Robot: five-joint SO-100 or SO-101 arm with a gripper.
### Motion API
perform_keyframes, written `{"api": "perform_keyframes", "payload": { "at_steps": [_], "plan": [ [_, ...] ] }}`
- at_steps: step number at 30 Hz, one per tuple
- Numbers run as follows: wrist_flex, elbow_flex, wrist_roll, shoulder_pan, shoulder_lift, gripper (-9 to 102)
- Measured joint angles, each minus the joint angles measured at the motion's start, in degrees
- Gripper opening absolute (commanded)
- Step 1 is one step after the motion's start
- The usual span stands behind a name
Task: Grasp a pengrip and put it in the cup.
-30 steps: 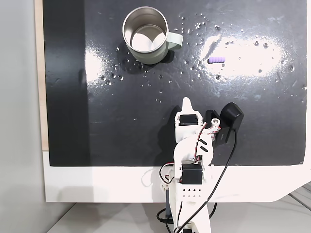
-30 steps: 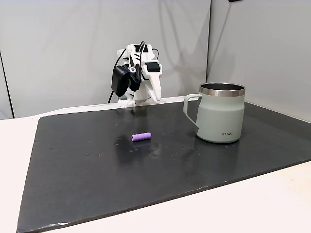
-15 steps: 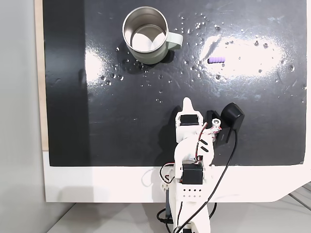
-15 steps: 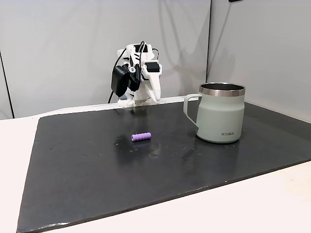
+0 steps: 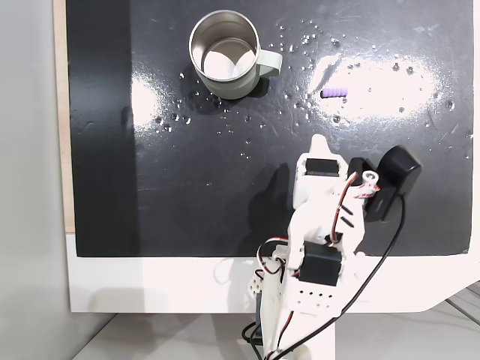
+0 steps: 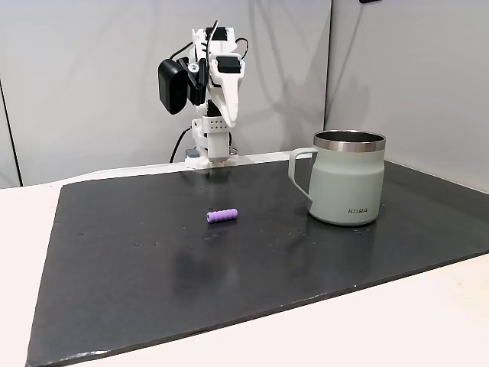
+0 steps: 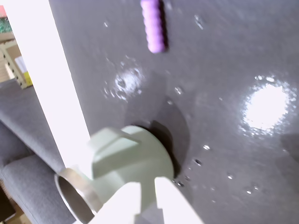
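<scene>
The pengrip [image 5: 333,93] is a small light-purple ribbed tube lying on the black mat, right of the cup [image 5: 225,54] in the overhead fixed view. From the side, the pengrip [image 6: 222,215] lies left of the sage-green steel-lined cup [image 6: 348,180], whose handle points toward it. My gripper [image 5: 318,141] hangs shut in the air, short of the pengrip. In the side view the gripper [image 6: 227,122] is high above the mat's far edge, holding nothing. In the wrist view the pengrip [image 7: 153,25] is at the top, the cup [image 7: 133,161] lower left, and the gripper [image 7: 148,186] at the bottom.
The black mat [image 5: 187,187] covers most of the white table [image 5: 150,281]. White droplets [image 5: 315,41] speckle the mat around the cup and the pengrip. The arm's base [image 6: 208,157] stands at the mat's far edge in the side view.
The arm has risen and swung to the right in the overhead view, bringing the gripper more in line with the pengrip. Pengrip and cup have not moved.
</scene>
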Motion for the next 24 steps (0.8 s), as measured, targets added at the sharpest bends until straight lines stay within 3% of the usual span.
{"api": "perform_keyframes", "payload": {
  "at_steps": [19, 24],
  "plan": [
    [7.21, -33.66, 1.49, 6.86, -46.05, 0],
    [8.88, -39.29, 2.37, 6.94, -54.05, 8]
  ]
}}
